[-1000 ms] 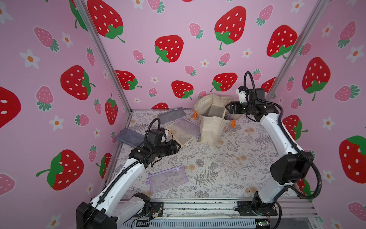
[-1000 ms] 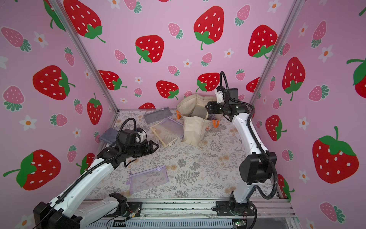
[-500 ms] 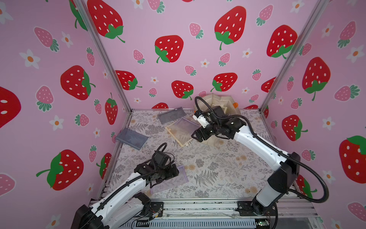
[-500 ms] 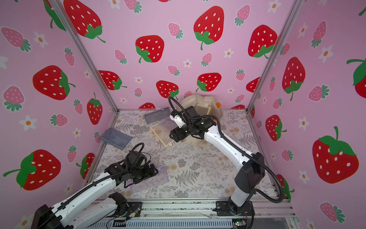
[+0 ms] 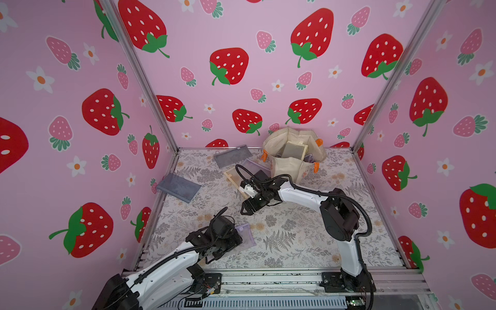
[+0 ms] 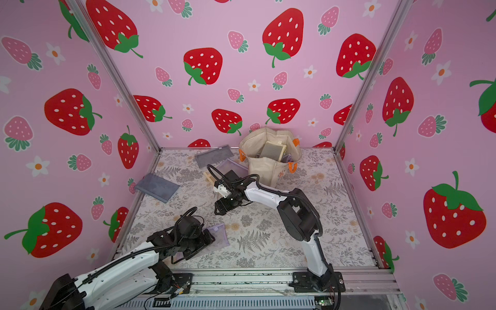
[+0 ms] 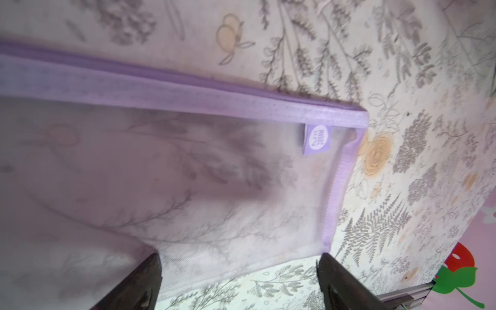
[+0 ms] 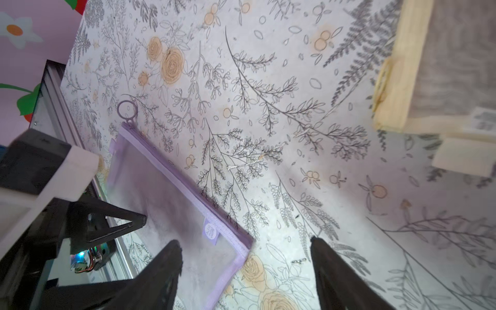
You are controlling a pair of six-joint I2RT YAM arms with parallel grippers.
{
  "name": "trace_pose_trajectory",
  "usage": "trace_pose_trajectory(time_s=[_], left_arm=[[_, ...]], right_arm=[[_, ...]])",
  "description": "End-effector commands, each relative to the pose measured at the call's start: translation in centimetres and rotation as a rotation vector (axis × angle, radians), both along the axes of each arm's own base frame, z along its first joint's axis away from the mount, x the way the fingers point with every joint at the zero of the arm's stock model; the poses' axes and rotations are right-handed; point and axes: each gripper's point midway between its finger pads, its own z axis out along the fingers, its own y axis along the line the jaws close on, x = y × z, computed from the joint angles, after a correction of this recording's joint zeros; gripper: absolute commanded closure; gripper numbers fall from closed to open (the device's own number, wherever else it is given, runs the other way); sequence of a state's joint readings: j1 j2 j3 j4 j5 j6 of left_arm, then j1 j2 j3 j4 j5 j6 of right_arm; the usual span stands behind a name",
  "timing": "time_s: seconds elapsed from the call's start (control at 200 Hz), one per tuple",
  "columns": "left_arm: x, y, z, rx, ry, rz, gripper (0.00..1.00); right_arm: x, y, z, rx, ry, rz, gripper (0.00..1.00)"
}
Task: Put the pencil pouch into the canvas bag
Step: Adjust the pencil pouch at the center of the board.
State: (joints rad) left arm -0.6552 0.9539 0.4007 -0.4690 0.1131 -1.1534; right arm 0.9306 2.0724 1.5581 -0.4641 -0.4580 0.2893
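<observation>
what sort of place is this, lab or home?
Probably a staged robot data-collection cell, not a home: strawberry-print wall panels on an aluminium frame, a floral table cover, and a left arm and right arm mounted on a front rail.

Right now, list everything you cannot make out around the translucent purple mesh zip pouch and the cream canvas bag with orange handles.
- Purple mesh pouch: left half hidden under the left gripper in both top views; zipper-pull end cut off in the left wrist view.
- Pouch label: print too blurred to read.
- Canvas bag: most contents hidden by its walls.
- Yellow-edged pouch: cut off by the right wrist view's edge.
</observation>
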Motion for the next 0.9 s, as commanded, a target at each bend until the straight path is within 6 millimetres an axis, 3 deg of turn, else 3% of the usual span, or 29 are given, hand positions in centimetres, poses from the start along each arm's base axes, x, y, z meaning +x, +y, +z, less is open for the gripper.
trace_pose_trajectory(time_s=[0.0, 0.225, 0.485, 0.715, 0.89], left_arm=[[1.0, 0.8, -2.0, 0.095, 0.007, 0.006, 0.08], [3.5, -0.8, -1.3, 0.118, -0.044, -0.087, 0.13], [5.1, -1.5, -0.2, 0.093, -0.121, -0.115, 0.16], [6.8, -1.8, 1.0, 0.086, -0.162, -0.124, 0.16], [7.1, -1.7, 2.1, 0.102, -0.176, -0.145, 0.15]], right_arm=[[-0.3, -0.2, 1.0, 0.049, 0.009, -0.029, 0.25], [0.2, -1.9, -3.3, 0.016, 0.080, -0.081, 0.33], [-1.1, -4.9, -5.7, -0.058, 0.075, -0.130, 0.43], [-3.2, -8.3, -5.9, -0.095, 0.062, -0.166, 0.57], [-4.0, -9.3, -3.8, -0.085, 0.030, -0.168, 0.59]])
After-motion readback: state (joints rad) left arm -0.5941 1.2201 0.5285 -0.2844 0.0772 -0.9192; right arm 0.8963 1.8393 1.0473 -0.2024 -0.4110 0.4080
